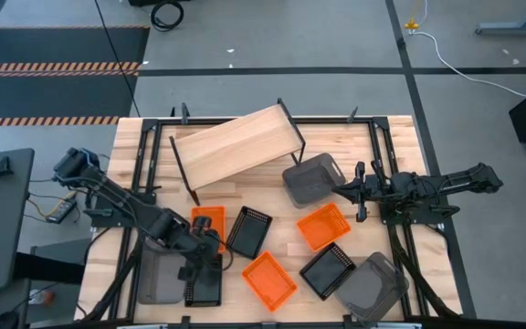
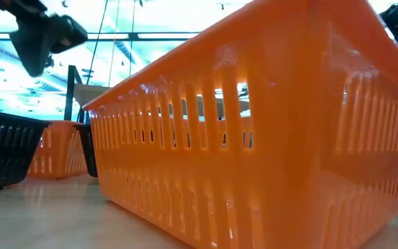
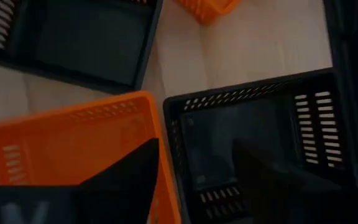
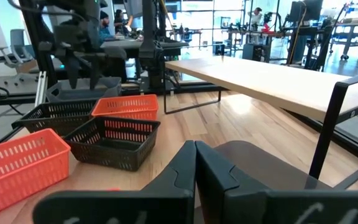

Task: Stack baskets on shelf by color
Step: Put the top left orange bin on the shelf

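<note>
Since the left gripper [image 1: 210,245] hangs with fingers apart over the shared edge of an orange basket [image 1: 207,222] and a black basket [image 1: 205,280], it looks to have just let go or not yet chosen. Orange basket's long axis runs toward the shelf [image 1: 237,146], still empty and skewed on the table [image 1: 373,169]. Right gripper [image 1: 362,192], fingers together, waits beside a grey basket [image 1: 312,178].

Slatted wooden table [image 1: 153,151] carries a light wood shelf [image 1: 236,146] on black legs, set at an angle near the far edge. Loose on the tabletop: three orange baskets [image 1: 268,280], three black mesh baskets [image 1: 248,231], three grey bins [image 1: 312,178], scattered across the near half.
</note>
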Available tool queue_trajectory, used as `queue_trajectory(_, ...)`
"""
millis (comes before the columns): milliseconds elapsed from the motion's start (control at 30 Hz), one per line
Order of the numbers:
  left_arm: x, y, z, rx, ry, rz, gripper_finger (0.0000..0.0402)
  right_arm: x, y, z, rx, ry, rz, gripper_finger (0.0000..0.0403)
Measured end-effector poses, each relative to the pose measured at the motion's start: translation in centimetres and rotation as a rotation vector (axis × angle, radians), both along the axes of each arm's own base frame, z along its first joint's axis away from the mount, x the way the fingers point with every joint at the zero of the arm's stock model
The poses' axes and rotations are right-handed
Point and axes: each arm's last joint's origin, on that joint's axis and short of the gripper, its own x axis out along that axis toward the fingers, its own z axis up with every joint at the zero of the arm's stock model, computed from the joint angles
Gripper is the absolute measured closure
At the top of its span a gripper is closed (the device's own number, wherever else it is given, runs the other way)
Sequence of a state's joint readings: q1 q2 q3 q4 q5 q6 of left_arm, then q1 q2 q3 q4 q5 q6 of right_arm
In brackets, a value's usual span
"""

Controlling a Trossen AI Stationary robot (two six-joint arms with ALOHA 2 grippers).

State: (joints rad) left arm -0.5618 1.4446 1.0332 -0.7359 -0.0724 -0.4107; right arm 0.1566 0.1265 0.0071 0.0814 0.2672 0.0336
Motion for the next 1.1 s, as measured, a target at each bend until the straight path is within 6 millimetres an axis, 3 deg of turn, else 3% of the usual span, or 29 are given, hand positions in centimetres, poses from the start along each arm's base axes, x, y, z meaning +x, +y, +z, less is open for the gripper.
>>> queue_trajectory(167,0.9,0.1,-2.2,0.023,0.116,0.061,0.0167,0.0,0.0,0.1,0.002,-0.011,-0.001,0.0391)
queue_trajectory(367,1.7,1.3,-4.1,0.079,0.221,0.121,0.0175,0.0,0.0,0.2,0.004,-0.021,0.0,0.0391)
queue_trajectory(900,2.1,2.0,-3.9,0.003,0.257,0.133,0.0202,0.0,0.0,0.6,0.01,-0.06,0.0,0.0391)
queue_trajectory(1100,2.3,2.2,-3.4,0.055,0.235,0.143,0.021,0.0,0.0,0.6,0.011,-0.062,0.0,0.0391)
